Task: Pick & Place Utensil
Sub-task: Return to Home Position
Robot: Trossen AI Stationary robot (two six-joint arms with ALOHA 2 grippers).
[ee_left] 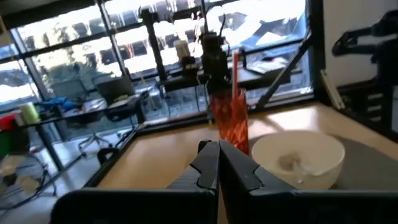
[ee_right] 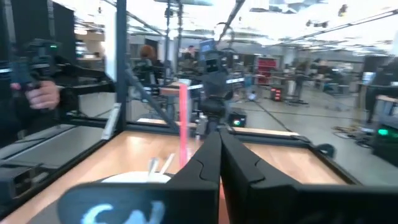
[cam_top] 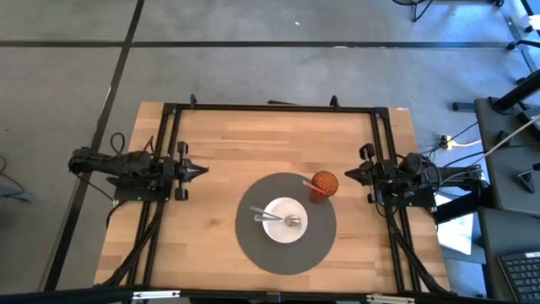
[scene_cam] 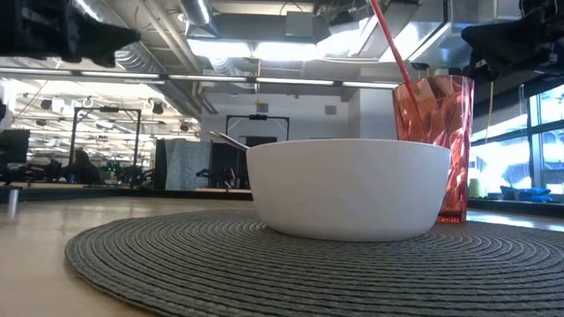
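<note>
Sitting closed, empty: L end effector (cam_top: 202,171) at table's (cam_top: 219,135) 9 o'clock, R end effector (cam_top: 348,175) at 3; R swing could tip glass (cam_top: 323,183).

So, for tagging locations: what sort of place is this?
Likely an open-plan robotics lab: exposed ceiling ducts, desks beyond, and a framed wooden table flanked by the left gripper and right gripper.

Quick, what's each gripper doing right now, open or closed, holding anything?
Left gripper: closed, empty, left of the placemat.
Right gripper: closed, empty, right of the orange glass.
</note>
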